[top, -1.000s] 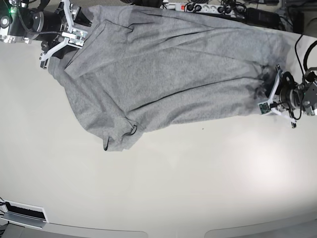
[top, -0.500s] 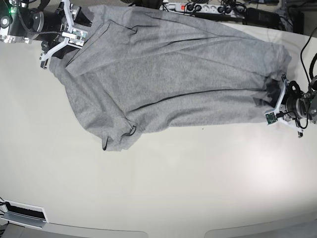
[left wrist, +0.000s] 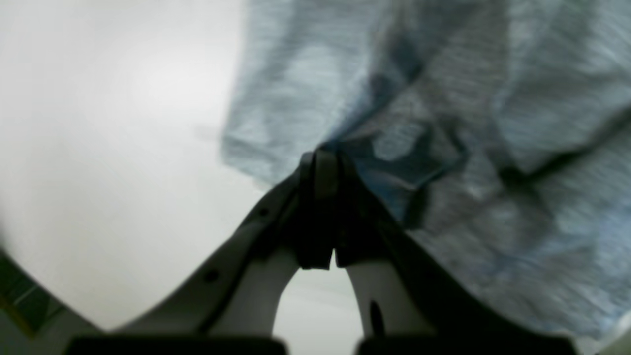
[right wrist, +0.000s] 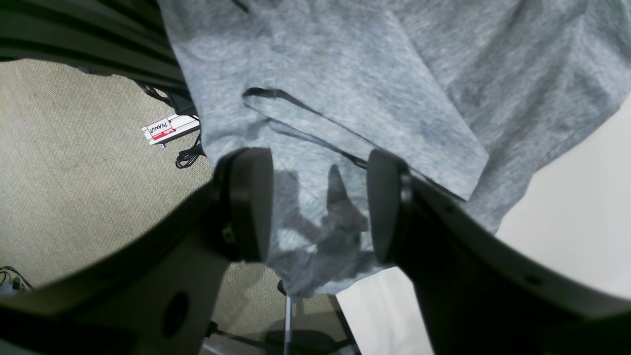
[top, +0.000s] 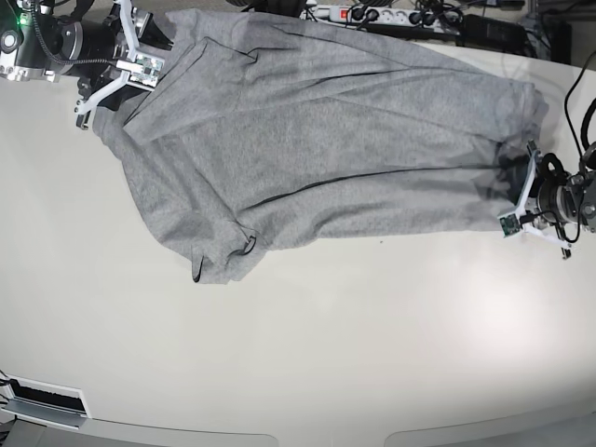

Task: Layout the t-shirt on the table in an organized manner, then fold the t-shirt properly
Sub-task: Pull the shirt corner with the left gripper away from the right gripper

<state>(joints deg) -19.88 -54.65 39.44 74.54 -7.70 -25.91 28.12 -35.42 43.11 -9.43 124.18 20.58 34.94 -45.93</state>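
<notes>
The grey t-shirt (top: pixel 317 140) lies spread along the far part of the off-white table (top: pixel 326 345), with a folded sleeve (top: pixel 223 256) pointing toward the near side. At the shirt's right end, my left gripper (top: pixel 515 193) is shut on the fabric's edge; in the blurred left wrist view its tips (left wrist: pixel 320 165) pinch the t-shirt (left wrist: pixel 468 123). My right gripper (top: pixel 119 74) stands open at the shirt's far-left corner. In the right wrist view it (right wrist: pixel 318 207) hovers over the t-shirt (right wrist: pixel 345 74), its pads (right wrist: pixel 246 204) apart and holding nothing. No lettering shows on the t-shirt.
A power strip (top: pixel 372 14) and cables lie beyond the far table edge. A flat device (top: pixel 47 400) sits at the near left corner. The right wrist view shows carpet (right wrist: pixel 74 172) past the table edge, with a small labelled box (right wrist: pixel 165 129).
My left gripper has moved rightward with the shirt's edge, drawing the fabric flatter and straighter. The right gripper has stayed in place, open.
</notes>
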